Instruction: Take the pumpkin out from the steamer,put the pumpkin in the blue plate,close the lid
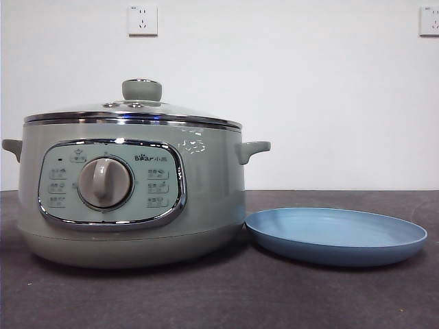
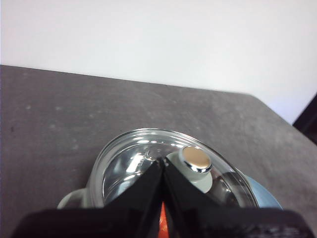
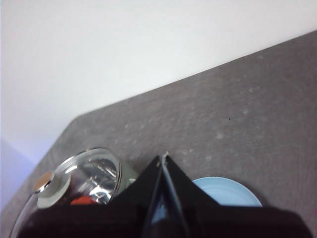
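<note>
The lid point(image 1: 134, 112) sits flat on the steamer point(image 1: 130, 199), knob up; both the left gripper point(image 2: 162, 166) and the right gripper point(image 3: 164, 161) hang pinched closed, empty.

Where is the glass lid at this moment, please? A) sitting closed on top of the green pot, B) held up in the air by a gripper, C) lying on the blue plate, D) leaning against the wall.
A: in the front view the lid rests flat on the rim of the pot, its knob upright, while the blue plate beside the pot holds nothing.
</note>
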